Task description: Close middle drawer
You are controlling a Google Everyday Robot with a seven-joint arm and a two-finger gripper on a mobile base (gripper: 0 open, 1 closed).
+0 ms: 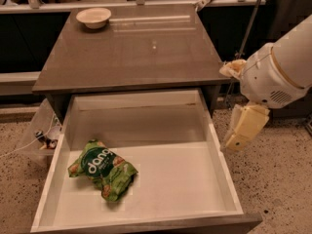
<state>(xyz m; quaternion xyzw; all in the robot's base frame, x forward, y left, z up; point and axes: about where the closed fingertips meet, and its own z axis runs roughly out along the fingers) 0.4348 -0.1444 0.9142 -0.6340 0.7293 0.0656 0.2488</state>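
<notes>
Pincer (234,141): cream-coloured, hanging tip-down from the white arm (285,65) at the right of the scene, over the speckled floor (285,184); holds nothing; it is fully open. Middle drawer (222,160): pulled fully out, lying directly left of the pincer; its right side wall is just beside the pincer tip but apart from it, and its grey-brown front panel sits lower left of the pincer, at the near edge. Green snack bag (103,169): lying flat on the drawer's off-white floor, well left of the pincer, towards the drawer's far side wall. Surface (131,52): glossy grey-brown cabinet top, above and left of the pincer. Pale bowl (93,17): upright on the surface's far left corner, well apart from the pincer.
</notes>
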